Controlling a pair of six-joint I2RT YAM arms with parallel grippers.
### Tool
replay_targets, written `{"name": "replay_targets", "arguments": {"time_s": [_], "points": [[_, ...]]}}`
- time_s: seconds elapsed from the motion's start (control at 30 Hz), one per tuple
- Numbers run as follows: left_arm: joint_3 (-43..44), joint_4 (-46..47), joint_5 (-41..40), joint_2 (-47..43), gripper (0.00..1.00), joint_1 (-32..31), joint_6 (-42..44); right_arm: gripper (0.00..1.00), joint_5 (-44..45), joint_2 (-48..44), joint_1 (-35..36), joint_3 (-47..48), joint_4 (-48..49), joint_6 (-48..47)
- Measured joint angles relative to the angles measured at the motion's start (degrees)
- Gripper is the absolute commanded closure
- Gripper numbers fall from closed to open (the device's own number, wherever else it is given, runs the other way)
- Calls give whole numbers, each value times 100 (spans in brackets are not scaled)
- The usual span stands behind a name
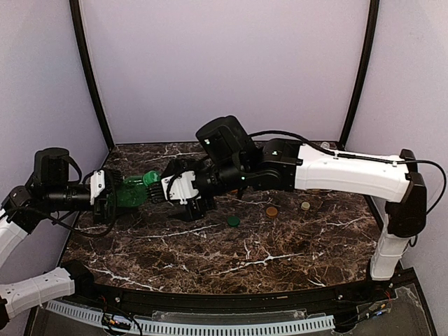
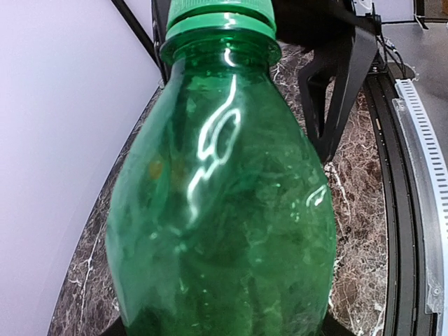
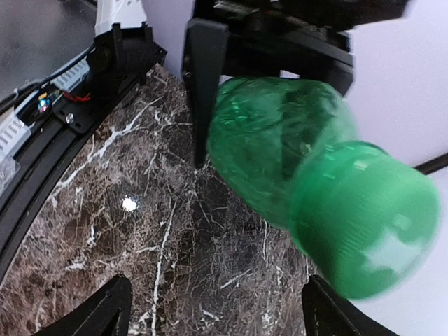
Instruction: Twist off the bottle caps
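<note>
My left gripper (image 1: 112, 196) is shut on a green bottle (image 1: 129, 192), holding it on its side above the table's left part, neck pointing right. The bottle (image 2: 224, 210) fills the left wrist view, and its green cap (image 2: 220, 17) sits on the neck. My right gripper (image 1: 166, 190) stands open right at the cap (image 1: 150, 178). In the right wrist view the cap (image 3: 364, 217) is blurred and lies off to the right of the gripper (image 3: 220, 315), above the right fingertip (image 3: 336, 315), with nothing gripped. Loose caps lie on the table, among them green (image 1: 233, 221), golden-brown (image 1: 271, 211) and cream-white (image 1: 305, 206) ones.
The dark marble table (image 1: 210, 259) is bounded by lilac walls at the back and sides. A black rail with a white cable chain (image 1: 210, 325) runs along the near edge. The right arm (image 1: 343, 168) reaches across the table's middle.
</note>
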Motion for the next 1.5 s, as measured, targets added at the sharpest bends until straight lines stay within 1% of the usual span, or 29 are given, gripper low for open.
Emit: {"name": "replay_targets", "arguments": {"time_s": [0.1, 0.2, 0.27, 0.33, 0.4, 0.43, 0.5, 0.53, 0.63, 0.7, 0.83, 1.03, 1.13, 1.27, 1.4, 1.5], "points": [[-251, 173, -192, -162, 72, 2, -66, 13, -201, -389, -129, -442, 413, 590], [-498, 483, -555, -238, 72, 7, -94, 15, -339, -662, -304, -586, 798, 1405], [-699, 793, -942, -304, 71, 11, -72, 16, -420, -693, -439, -496, 1082, 2249], [-994, 1276, -1541, -407, 71, 13, 79, 18, -391, -575, -542, -271, 1233, 3246], [-1335, 1867, -2188, -516, 71, 24, 461, 21, -378, -367, -634, -7, 1381, 4264], [-1480, 2111, -2428, -562, 71, 31, 669, 21, -389, -205, -695, 162, 1451, 4916], [-1891, 2765, -3025, -726, 71, 35, 1193, 21, -424, 50, -745, 363, 1561, 5777], [-2020, 2959, -3200, -785, 72, 37, 1379, 21, -442, 186, -782, 426, 1657, 6186], [-2350, 3493, -3630, -1067, 73, 72, 1858, 20, -518, 522, -824, 452, 1976, 7149], [-2474, 3762, -3866, -1257, 73, 107, 2057, 19, -577, 710, -833, 472, 2142, 7584], [-2844, 4194, -4146, -1698, 74, 160, 2376, 19, -726, 1075, -813, 651, 2393, 8065], [-3753, 4540, -4262, -2210, 74, 164, 2514, 18, -844, 1412, -752, 861, 2608, 8308], [-4107, 4546, -4258, -2323, 75, 195, 2319, 18, -848, 1499, -730, 861, 2708, 8314], [-4343, 4607, -4251, -2450, 75, 341, 1875, 19, -828, 1602, -728, 857, 2776, 8306], [-4404, 4636, -4120, -2627, 75, 562, 1462, 19, -844, 1709, -728, 857, 2802, 8284], [-4406, 4627, -3801, -2745, 75, 741, 1191, 20, -879, 1838, -728, 898, 2789, 8240]]}}
